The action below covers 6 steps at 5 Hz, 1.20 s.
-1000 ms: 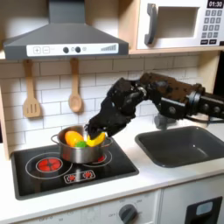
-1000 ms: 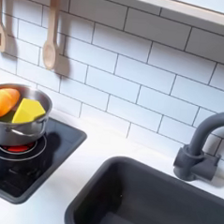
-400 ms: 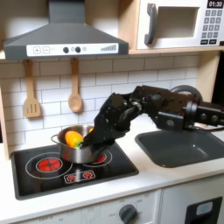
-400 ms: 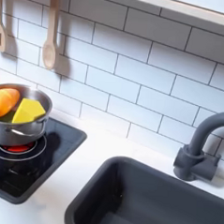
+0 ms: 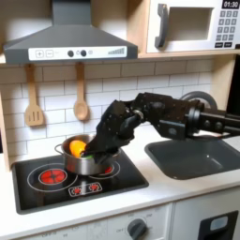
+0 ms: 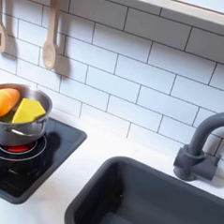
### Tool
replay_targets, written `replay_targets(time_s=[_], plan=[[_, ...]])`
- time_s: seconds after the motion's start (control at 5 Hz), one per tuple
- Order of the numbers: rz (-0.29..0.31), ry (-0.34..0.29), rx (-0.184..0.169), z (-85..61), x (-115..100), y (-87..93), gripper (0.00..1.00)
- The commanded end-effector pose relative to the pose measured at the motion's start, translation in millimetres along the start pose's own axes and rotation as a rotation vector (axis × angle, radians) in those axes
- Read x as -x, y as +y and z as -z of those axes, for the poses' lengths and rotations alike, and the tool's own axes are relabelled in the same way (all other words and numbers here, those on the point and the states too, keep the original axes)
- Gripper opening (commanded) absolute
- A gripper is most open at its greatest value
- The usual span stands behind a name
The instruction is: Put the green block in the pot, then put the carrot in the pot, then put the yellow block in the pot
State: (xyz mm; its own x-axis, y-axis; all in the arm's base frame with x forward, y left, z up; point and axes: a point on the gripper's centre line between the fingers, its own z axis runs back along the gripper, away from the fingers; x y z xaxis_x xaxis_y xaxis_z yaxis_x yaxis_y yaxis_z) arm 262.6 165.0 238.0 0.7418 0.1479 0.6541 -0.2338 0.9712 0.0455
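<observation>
End effector: You see the end effector at the tip of the black arm, dipped over the right side of the pot's mouth in the first exterior view. Its fingers are closed and dark against the dark arm, so you cannot tell whether they hold anything.

Pot: The pot is round, shiny steel, and sits on the right burner of the black toy stove in the first exterior view. In the second exterior view the pot sits at the left edge with a small side handle facing you.

Carrot: The carrot lies inside the pot, orange and rounded, against the far-left wall in the second exterior view. The orange shape seen in the first exterior view is probably the same carrot.

Yellow block: The yellow block is inside the pot, tilted, just beside the carrot and touching it in the second exterior view.

Green block: It is in the pot, just under the gripper's fingers in the first exterior view.

Handling: Judge the toys as light, stiff and rather smooth. The block is best pinched across two flat opposite faces; the carrot across its thick middle, where it is less likely to roll or slip.

Progress: With carrot and yellow block both in the pot, the task looks nearly or fully done.
</observation>
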Motion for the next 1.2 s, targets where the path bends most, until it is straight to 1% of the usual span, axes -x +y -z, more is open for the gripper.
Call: replay_targets(time_s=[0.0, 0.2, 0.4, 0.6, 0.8, 1.0], plan=[[0.027, 0.018, 0.033, 20.3, -5.4, -10.6, 0.00], [0.040, 0.033, 0.055, 32.3, -7.6, -19.8, 0.00], [0.048, 0.059, 0.073, 43.8, -2.8, -26.5, 0.00], [0.076, 0.061, 0.077, 47.6, -5.1, -29.7, 0.00], [0.075, 0.075, 0.080, 51.5, -3.1, -32.0, 0.00], [0.090, 0.086, 0.077, 54.3, 1.6, -24.0, 0.00]])
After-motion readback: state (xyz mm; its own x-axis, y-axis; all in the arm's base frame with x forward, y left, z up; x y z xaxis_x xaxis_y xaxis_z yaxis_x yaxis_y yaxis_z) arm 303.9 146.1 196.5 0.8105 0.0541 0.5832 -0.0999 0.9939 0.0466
